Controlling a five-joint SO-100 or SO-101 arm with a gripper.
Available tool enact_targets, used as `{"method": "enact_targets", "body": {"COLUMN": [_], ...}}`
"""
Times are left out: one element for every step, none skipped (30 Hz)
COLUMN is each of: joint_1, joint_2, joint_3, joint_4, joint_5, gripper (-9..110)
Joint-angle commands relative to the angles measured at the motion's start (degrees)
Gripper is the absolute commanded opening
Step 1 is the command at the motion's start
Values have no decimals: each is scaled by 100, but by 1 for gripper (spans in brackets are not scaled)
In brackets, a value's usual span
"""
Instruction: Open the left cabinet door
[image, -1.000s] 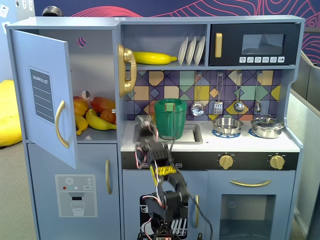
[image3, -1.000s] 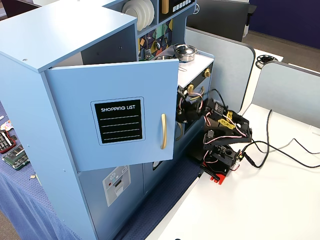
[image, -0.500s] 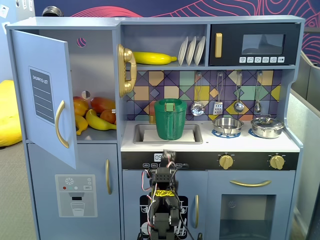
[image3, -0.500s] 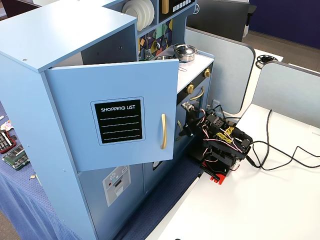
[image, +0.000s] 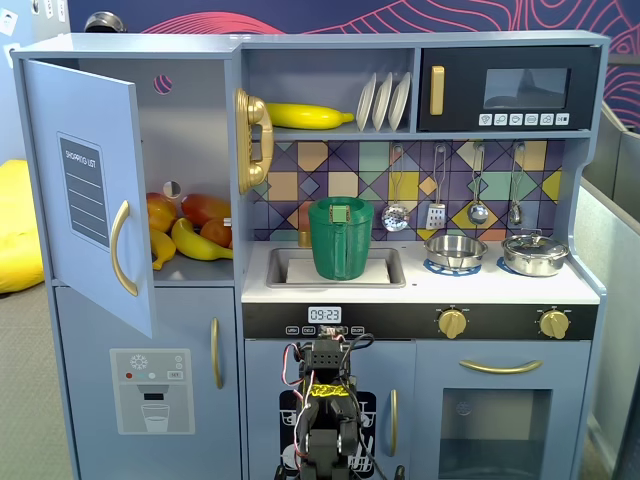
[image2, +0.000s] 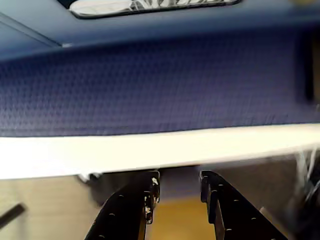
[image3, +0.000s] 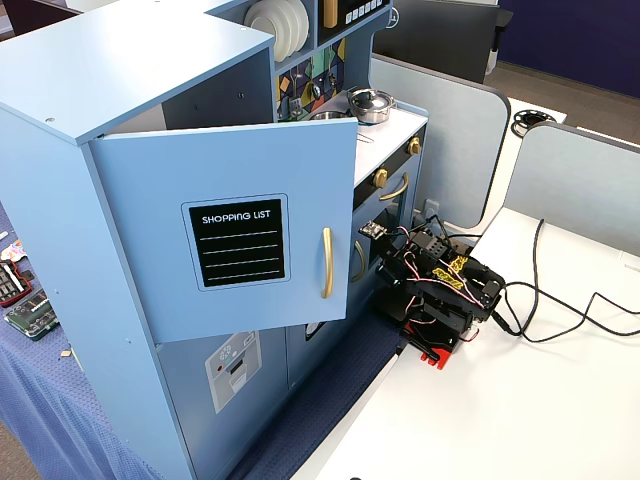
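The left cabinet door (image: 85, 190) is blue-grey with a black "SHOPPING LIST" panel and a curved gold handle (image: 122, 248). It stands swung wide open, hinged at its left edge. It also shows in the other fixed view (image3: 230, 240), with its handle (image3: 326, 262) near the free edge. My arm (image: 325, 400) sits folded low in front of the kitchen's middle, far from the door; it also shows folded on the white table (image3: 440, 290). In the wrist view my gripper (image2: 180, 182) is slightly open and empty, facing a blue mat and a white table edge.
Fruit (image: 190, 225) lies inside the opened cabinet. Below is a door with a dispenser graphic (image: 150, 390). A green pitcher (image: 340, 238) stands in the sink, with a gold phone (image: 252, 140) beside it. Black cables (image3: 560, 300) run across the white table (image3: 520, 400).
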Motion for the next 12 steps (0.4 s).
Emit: {"method": "enact_targets", "body": {"joint_1": [88,88,88,88,97,149,176,193,202,229,237,237], "joint_2": [9,9,9,9,9,9,9,9,9,9,9,9], "joint_3": [-26,-26,-26,-26,-26,-26,-26,-26,-26,-26,-26,-26], "joint_4": [721,853,923,949,958,967,976,1020,1063,1055,1055,1063], "joint_5": [-202,-246,-202,-97,-44,-35,26,193,448,729,703,633], "gripper": [1,1,1,1,1,1,1,1,1,1,1,1]}}
